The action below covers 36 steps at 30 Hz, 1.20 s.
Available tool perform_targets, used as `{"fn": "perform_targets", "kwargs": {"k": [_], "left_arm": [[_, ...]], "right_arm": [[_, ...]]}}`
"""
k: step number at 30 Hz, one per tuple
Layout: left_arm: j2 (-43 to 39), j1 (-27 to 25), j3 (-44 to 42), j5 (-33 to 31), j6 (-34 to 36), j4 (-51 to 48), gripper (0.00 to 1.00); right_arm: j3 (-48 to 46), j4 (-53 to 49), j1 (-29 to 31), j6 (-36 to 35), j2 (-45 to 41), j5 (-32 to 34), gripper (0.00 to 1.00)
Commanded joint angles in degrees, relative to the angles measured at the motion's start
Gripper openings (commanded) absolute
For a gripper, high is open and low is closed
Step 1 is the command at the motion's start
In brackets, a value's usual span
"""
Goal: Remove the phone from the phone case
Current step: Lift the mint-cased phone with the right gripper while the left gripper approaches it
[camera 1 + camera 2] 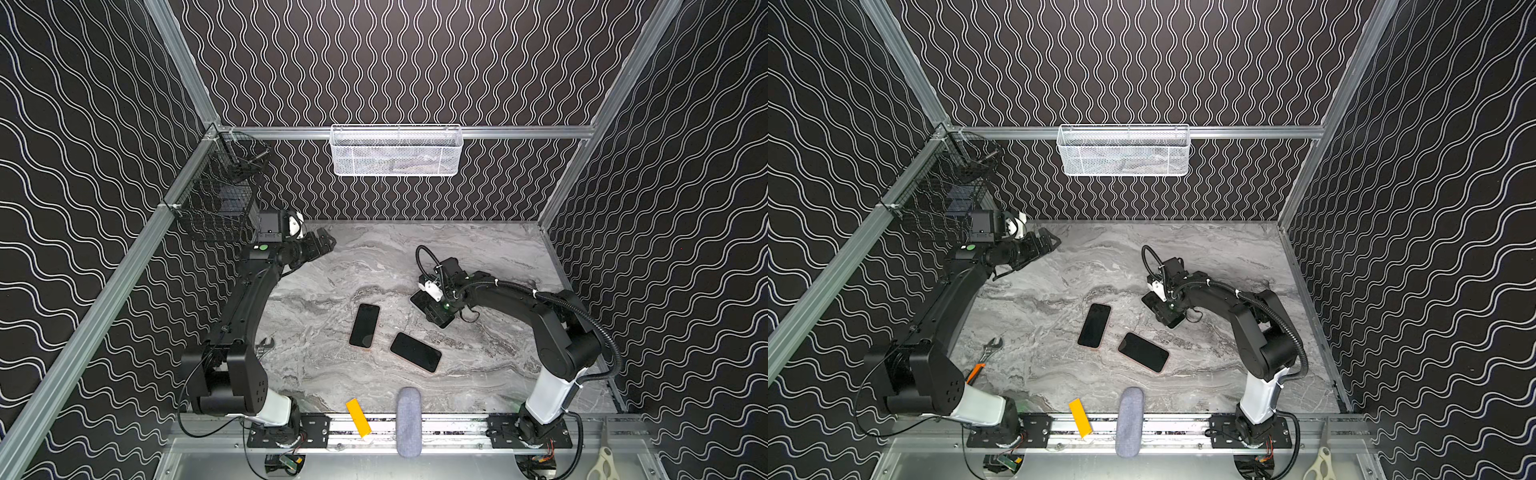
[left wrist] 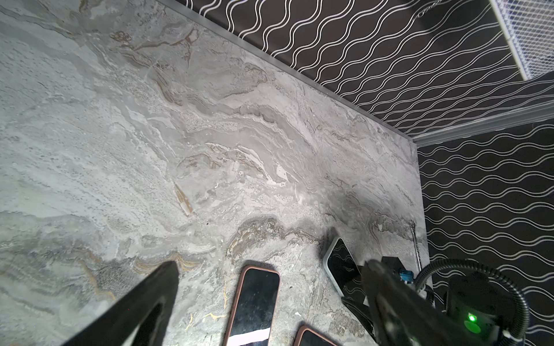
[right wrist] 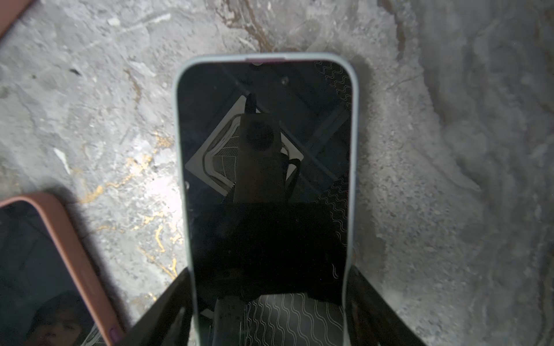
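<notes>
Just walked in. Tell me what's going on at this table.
The right gripper is down on a pale-cased phone that lies screen up on the marble table. Its jaws are pressed against the case's two long sides near the middle. The phone is not yet out of its case. The left gripper hangs open and empty over the back left of the table. A pink-cased phone and a second pink-cased phone lie untouched nearby.

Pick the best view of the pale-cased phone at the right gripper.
Right wrist: the pale-cased phone fills the frame between the fingers of the right gripper. Both top views: mostly hidden under that gripper. Left wrist: one end.
</notes>
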Motion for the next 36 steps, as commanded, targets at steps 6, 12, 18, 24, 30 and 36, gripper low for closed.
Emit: {"fn": "perform_targets", "kwargs": {"k": [6, 12, 18, 24, 30, 36], "left_arm": [[0.5, -4.3, -6.6, 6.8, -9.6, 4.9, 0.97], [-4.0, -10.9, -21.4, 12.9, -22.9, 22.0, 0.91], [-4.0, -19.1, -23.5, 11.1, -25.7, 28.5, 0.88], [0.6, -24.2, -21.5, 9.6, -25.8, 31.5, 0.84], [4.7, -27.2, -17.9, 8.0, -26.1, 33.0, 0.78], [6.9, -29.1, -16.1, 7.4, -27.2, 35.1, 0.68]], "right_arm": [[1.8, 1.6, -0.7, 4.5, -1.4, -4.7, 0.47], [4.3, -0.6, -1.0, 7.8, -3.3, -9.8, 0.47], [5.8, -2.8, -1.0, 9.1, -6.1, -14.9, 0.48], [6.1, -3.1, -0.9, 10.2, -9.8, -19.3, 0.48], [5.5, -3.2, -0.5, 10.8, -12.3, -21.4, 0.48], [4.5, -3.6, -0.2, 10.5, -13.8, -21.8, 0.48]]}}
